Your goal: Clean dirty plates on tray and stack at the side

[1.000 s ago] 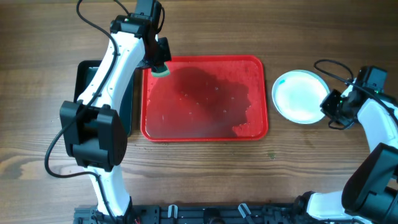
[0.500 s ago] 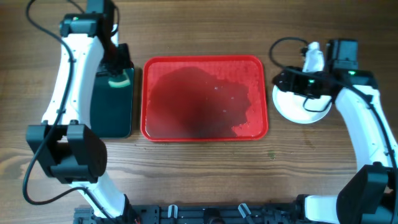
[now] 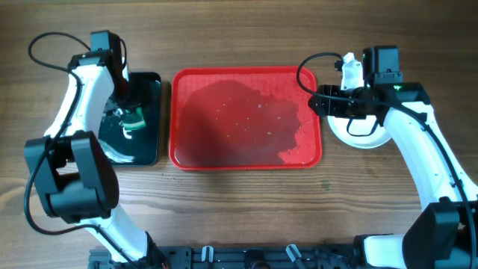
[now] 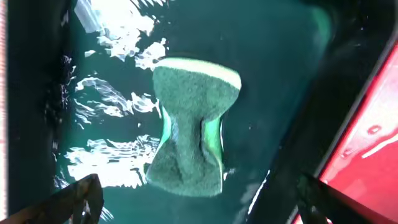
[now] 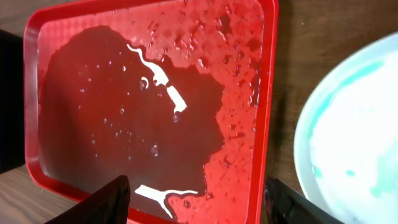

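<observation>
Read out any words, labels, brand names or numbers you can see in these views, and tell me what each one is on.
No readable text in any view.
Red tray: no print, only water.
Plates: no markings, only teal smears.
Black pan and sponge: no label or number.
Left arm and right arm: no lettering legible from overhead.

A robotics lab bench: a white left arm [image 3: 78, 104] and right arm [image 3: 420, 146] rise from a black mounting rail [image 3: 246, 255] at a wood-grain worktop [image 3: 246, 205] carrying a red tray [image 3: 246, 71] and a water-filled black pan [image 3: 154, 112].
</observation>
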Controlling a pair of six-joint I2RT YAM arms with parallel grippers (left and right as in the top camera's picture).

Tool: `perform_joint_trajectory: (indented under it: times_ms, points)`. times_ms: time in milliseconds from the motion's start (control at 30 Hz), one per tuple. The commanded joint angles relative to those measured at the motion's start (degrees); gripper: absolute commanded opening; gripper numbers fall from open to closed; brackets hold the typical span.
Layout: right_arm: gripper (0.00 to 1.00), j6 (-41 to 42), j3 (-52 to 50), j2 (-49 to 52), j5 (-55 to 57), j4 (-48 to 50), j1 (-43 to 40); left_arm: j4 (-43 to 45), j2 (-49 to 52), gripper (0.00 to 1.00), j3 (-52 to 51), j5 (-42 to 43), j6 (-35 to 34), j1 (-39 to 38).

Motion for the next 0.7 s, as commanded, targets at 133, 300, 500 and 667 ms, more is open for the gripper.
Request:
perform_joint_trajectory:
  times_ms: [133, 300, 500, 667]
  points:
    - [0.87, -1.01, 8.85, -12.94, 4.07, -9.14, 0.13, -2.97, -14.88, 1.0, 8.61, 2.05, -0.09, -3.17]
    - [1.0, 0.42, 11.08, -31.23, 5.35, -12.66, 0.13, -2.99, -15.28, 1.0, 8.55, 2.05, -0.09, -3.17]
    - [1.0, 14.51, 11.08, -43.17, 5.35, -14.71, 0.13, -2.99, -15.28, 1.0, 8.55, 2.05, -0.09, -3.17]
    - [1.0, 9.42, 8.7, -43.5, 10.05, -10.56, 0.11, -2.99, -15.28, 1.0, 8.55, 2.05, -0.09, -3.17]
